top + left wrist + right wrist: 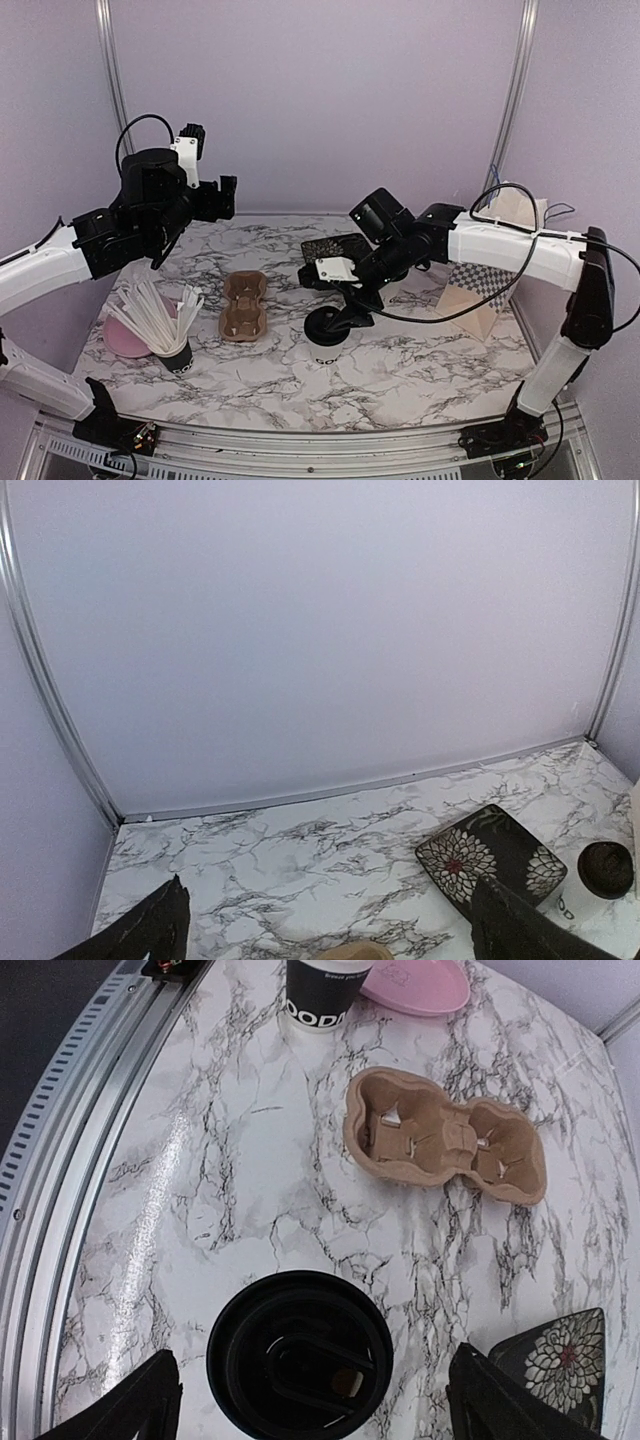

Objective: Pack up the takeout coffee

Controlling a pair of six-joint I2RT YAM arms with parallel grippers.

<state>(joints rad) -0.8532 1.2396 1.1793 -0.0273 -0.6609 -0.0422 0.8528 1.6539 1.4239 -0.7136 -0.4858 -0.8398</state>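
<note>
Bare tabletop (250,1190) between cardboard tray (445,1140) and lidded cup (300,1355); floral plate (560,1360) just beyond the cup

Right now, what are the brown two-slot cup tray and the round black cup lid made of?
Brown two-slot cup tray: looks like moulded paper pulp, matte, soft fibrous edges. Round black cup lid: likely plastic, smooth with a faint sheen and crisp moulded ridges.

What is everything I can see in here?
Coffee cups: two, white with black lids; front cup under the right gripper, back cup beside the floral plate.
Cup tray: one, brown, empty, centre-left.
Stick cup: one, black, white sticks, front left.
Pink dish: one, beside the stick cup.
Floral plate: one, dark, mid-table.
Checkered bag: one, paper, right.
Left gripper: black, open, raised.
Right gripper: black, open, flanking the front cup.
</note>
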